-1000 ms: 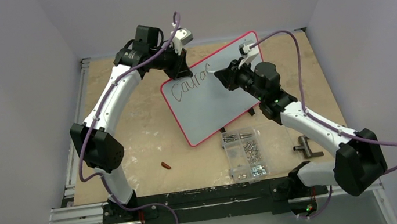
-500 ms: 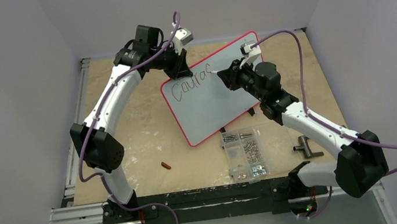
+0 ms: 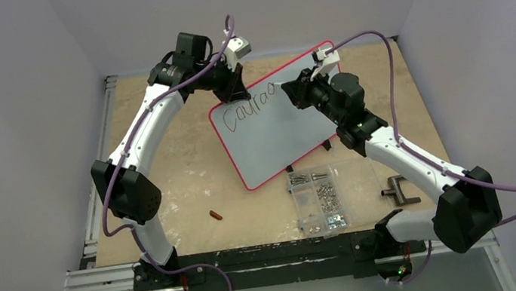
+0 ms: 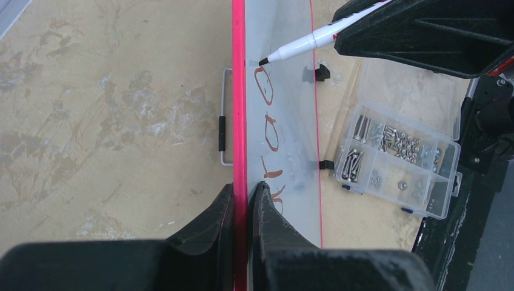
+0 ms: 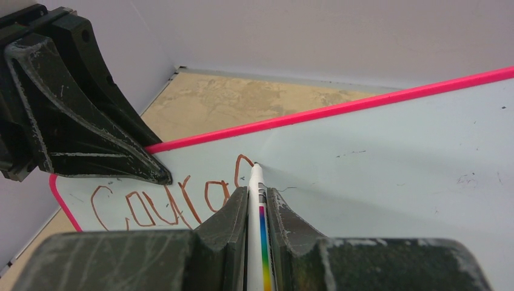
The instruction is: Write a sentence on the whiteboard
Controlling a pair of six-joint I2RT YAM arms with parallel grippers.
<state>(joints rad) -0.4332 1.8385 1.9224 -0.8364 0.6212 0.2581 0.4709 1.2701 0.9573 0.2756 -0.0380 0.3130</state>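
Finishing this letter of the sentence (image 5: 163, 206) wants light, even pressure from the marker (image 5: 257, 188) clenched in the right fingers (image 5: 233, 211), while the left fingers (image 4: 207, 225) pinch the board (image 3: 269, 140) rim steady.

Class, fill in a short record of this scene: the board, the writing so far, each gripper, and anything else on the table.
Board: whiteboard, red rim
Writing: sentence so far "Coura", next letter begun
Left gripper: shut on the whiteboard rim
Right gripper: shut on marker, tip at the last stroke
Also on table: clear screw box
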